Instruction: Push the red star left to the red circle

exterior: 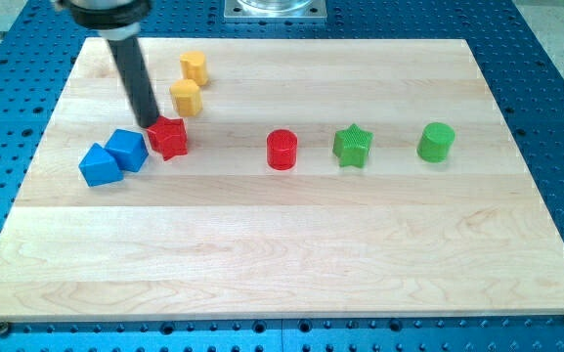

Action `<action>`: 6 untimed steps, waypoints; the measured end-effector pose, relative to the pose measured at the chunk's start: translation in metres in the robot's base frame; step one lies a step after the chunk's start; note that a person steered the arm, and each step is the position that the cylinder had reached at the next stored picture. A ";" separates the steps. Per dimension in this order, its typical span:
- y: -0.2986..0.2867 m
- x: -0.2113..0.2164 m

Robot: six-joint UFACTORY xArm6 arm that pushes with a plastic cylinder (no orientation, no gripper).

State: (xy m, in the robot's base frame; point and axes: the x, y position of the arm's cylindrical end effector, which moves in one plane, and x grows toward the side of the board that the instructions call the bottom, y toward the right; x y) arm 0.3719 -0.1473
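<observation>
The red star [169,137] lies on the wooden board [291,254] at the view's left. The red circle [282,150] stands near the board's middle, well to the star's right. My tip [151,124] is at the star's upper left corner, touching or nearly touching it; the dark rod rises from there toward the view's top left.
Two blue blocks, a cube [127,150] and a wedge-like one [99,165], lie just left of the red star. Two yellow blocks [186,98] [195,67] lie above it. A green star [353,146] and a green circle [436,142] stand right of the red circle.
</observation>
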 end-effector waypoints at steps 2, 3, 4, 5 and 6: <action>0.032 0.003; -0.019 -0.015; -0.023 0.006; -0.010 0.032; 0.030 0.052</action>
